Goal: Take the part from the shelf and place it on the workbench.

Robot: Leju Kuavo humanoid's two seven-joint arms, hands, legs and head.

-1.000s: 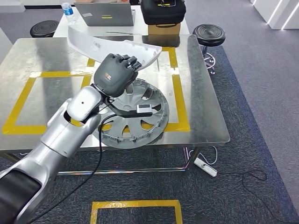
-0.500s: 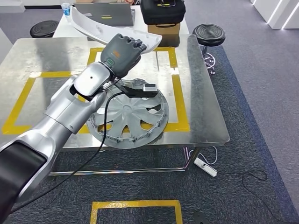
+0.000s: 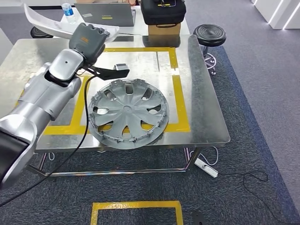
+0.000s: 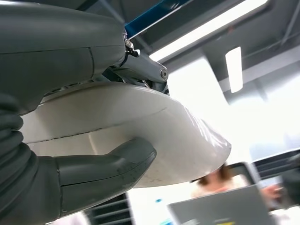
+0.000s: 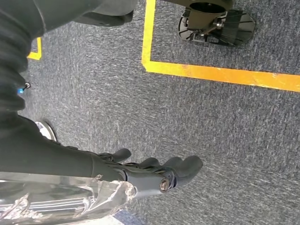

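Observation:
My left hand (image 3: 88,41) grips a long white curved part (image 3: 46,23) and holds it in the air over the far left of the steel workbench (image 3: 205,93). In the left wrist view the thumb (image 4: 106,173) presses under the white part (image 4: 169,131) and the fingers close over its top. A grey wheel cover (image 3: 128,112) lies flat on the bench, inside the right yellow-taped square. My right hand (image 5: 155,171) hangs over the carpet with its fingers stretched out and nothing in them.
Behind the bench stands a white table with a laptop (image 3: 106,14), a black case (image 3: 163,10) and a water bottle (image 3: 68,10). Black stools (image 3: 210,33) stand at the far corners. A power strip (image 3: 206,168) and yellow floor tape (image 3: 136,206) lie on the carpet.
My left arm has swung to the left and further back with the white part, from over the wheel cover to the bench's far left. The wheel cover has stayed put.

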